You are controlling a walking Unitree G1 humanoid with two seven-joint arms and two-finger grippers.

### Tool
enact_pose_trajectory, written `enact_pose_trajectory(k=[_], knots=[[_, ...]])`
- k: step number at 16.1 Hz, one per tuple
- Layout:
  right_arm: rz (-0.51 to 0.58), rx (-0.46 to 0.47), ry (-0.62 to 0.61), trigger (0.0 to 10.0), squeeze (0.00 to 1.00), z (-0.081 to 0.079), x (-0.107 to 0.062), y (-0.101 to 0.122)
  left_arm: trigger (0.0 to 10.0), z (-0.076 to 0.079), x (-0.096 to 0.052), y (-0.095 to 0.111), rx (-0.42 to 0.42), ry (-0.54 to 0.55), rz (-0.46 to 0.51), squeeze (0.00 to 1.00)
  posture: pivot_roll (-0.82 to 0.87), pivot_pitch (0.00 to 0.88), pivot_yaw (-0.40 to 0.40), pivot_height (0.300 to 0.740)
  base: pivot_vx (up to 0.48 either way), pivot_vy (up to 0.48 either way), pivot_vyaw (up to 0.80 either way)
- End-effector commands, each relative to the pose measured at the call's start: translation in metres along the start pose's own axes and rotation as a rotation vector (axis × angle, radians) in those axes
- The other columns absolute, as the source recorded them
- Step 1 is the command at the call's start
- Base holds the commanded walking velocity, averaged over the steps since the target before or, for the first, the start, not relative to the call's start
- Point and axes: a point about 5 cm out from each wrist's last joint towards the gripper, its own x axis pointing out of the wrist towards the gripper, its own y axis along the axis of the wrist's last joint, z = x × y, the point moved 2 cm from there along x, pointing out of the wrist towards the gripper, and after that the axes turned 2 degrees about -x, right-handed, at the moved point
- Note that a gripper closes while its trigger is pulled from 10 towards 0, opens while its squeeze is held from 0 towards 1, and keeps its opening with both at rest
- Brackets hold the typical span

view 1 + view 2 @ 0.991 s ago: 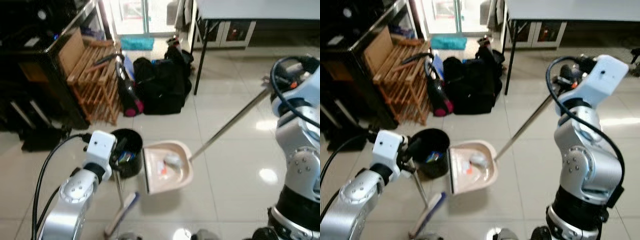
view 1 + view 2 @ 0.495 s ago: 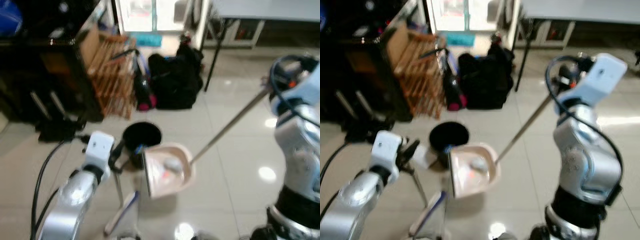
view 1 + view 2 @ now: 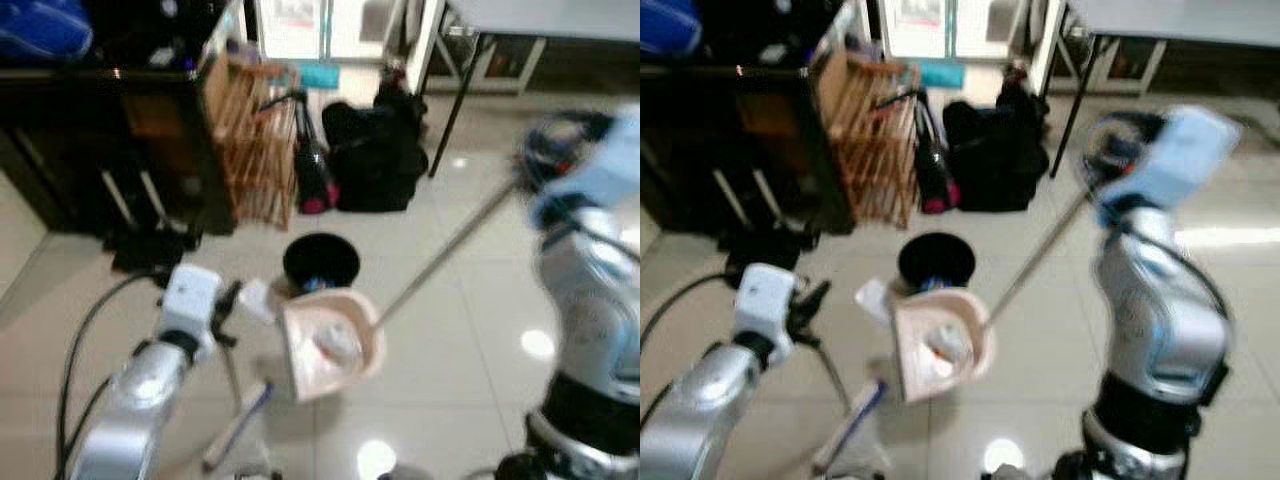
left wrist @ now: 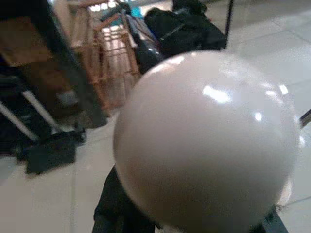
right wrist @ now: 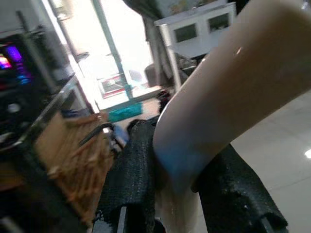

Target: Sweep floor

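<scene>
A pale pink dustpan [image 3: 330, 345] hangs tilted just in front of a black bin [image 3: 320, 262], with a pale lump of litter lying in the pan. Its long metal handle [image 3: 440, 250] runs up and right to my right gripper [image 3: 530, 170], which is blurred. In the right wrist view black fingers [image 5: 131, 179] clamp that beige handle [image 5: 218, 111]. My left gripper [image 3: 225, 300] holds a thin broom stick [image 3: 232, 365], whose brush head [image 3: 235, 430] rests on the tiles. The stick's rounded beige end [image 4: 209, 145] sits close in the left wrist view.
A wooden rack [image 3: 255, 140] leans against a dark cabinet [image 3: 100, 130] on the left. Black bags [image 3: 375, 160] and a red-and-black appliance [image 3: 312, 180] lie behind the bin. A table leg [image 3: 445, 115] stands at the back. Glossy open tiles spread to the right.
The whole view has swung left and blurred, so the camera moved. The dustpan, earlier to the right of the bin, now hangs in front of it and more tilted.
</scene>
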Motion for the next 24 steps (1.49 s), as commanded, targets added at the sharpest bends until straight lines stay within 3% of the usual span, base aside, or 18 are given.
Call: enact_pose_trajectory(k=[1, 4, 7, 11, 24], knots=[[0.045, 0.025, 0.008, 10.0, 0.00, 0.001, -0.002, 0.011, 10.0, 0.002, 0.001, 0.006, 0.010, -0.001, 0.031, 0.00, -0.03, 0.097, -0.001, 0.740, 0.000, 0.409, 0.00], [0.037, 0.028, 0.019, 10.0, 0.00, -0.002, -0.003, 0.011, 10.0, 0.002, 0.000, 0.006, 0.020, 0.001, 0.037, 0.00, -0.04, 0.102, -0.005, 0.740, 0.000, 0.362, 0.00], [0.029, 0.031, 0.029, 10.0, 0.00, -0.005, -0.003, 0.009, 10.0, 0.005, 0.000, 0.008, 0.127, -0.020, 0.046, 0.00, -0.04, 0.105, -0.009, 0.740, 0.000, -0.320, 0.00], [0.038, 0.042, 0.041, 10.0, 0.00, -0.010, -0.001, 0.013, 10.0, 0.004, 0.001, 0.013, 0.011, 0.023, 0.056, 0.00, -0.04, 0.105, -0.009, 0.740, 0.000, -0.240, 0.00], [0.123, 0.127, -0.061, 10.0, 0.00, 0.003, 0.015, 0.050, 10.0, 0.007, 0.002, 0.019, 0.044, 0.000, 0.089, 0.00, -0.04, 0.085, 0.003, 0.740, 0.000, 0.000, 0.00]])
